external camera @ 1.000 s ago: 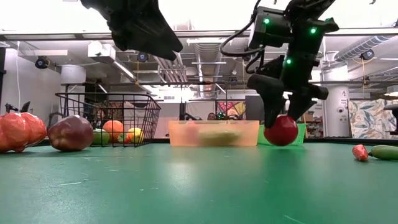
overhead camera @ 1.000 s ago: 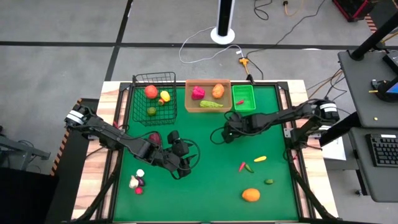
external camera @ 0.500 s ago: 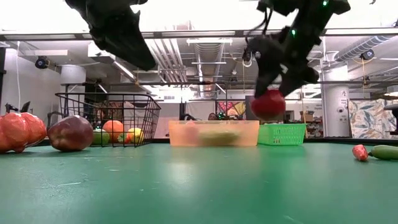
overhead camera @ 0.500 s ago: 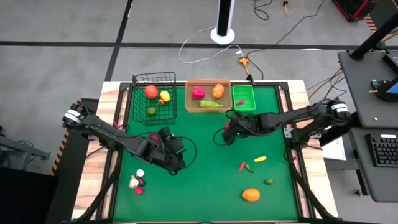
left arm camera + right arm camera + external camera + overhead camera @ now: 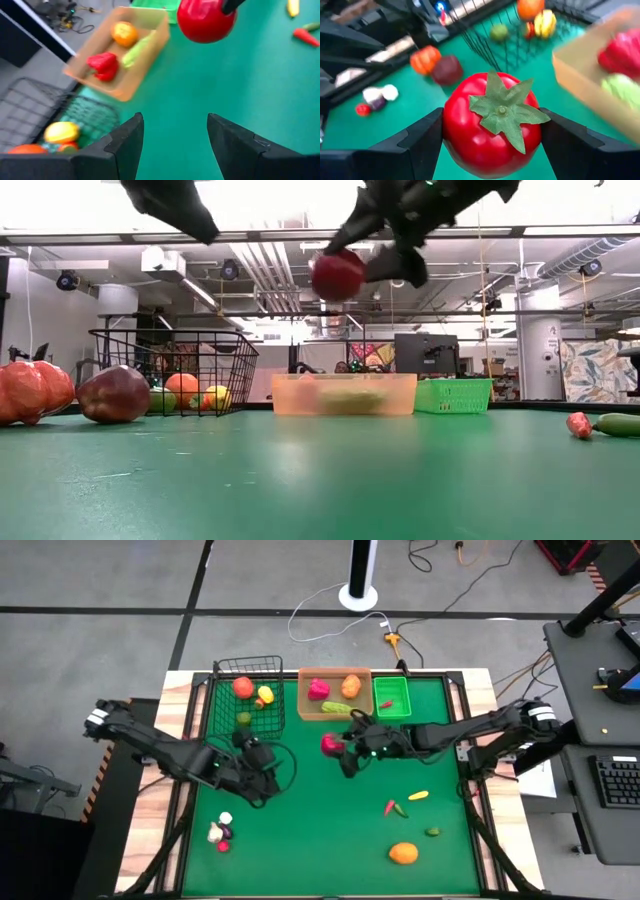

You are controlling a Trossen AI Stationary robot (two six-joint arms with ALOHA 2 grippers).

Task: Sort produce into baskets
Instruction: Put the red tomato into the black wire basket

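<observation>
The right gripper [image 5: 490,145] holds a round red toy tomato with a green leaf cap [image 5: 492,125] between its fingers – lifted above the green surface [image 5: 330,830], near the tan shallow tray [image 5: 334,712]. The left gripper [image 5: 175,145] hangs empty, fingers apart, beside the black wire-mesh basket [image 5: 247,695].

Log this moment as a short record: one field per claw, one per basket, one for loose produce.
right claw: shut on the tomato, held high above the green mat
left claw: open, empty, near the wire basket
wire basket: orange, yellow and green pieces
tan tray: pink, orange and green pieces
green bin: a small red piece
loose produce: orange, chillies
</observation>
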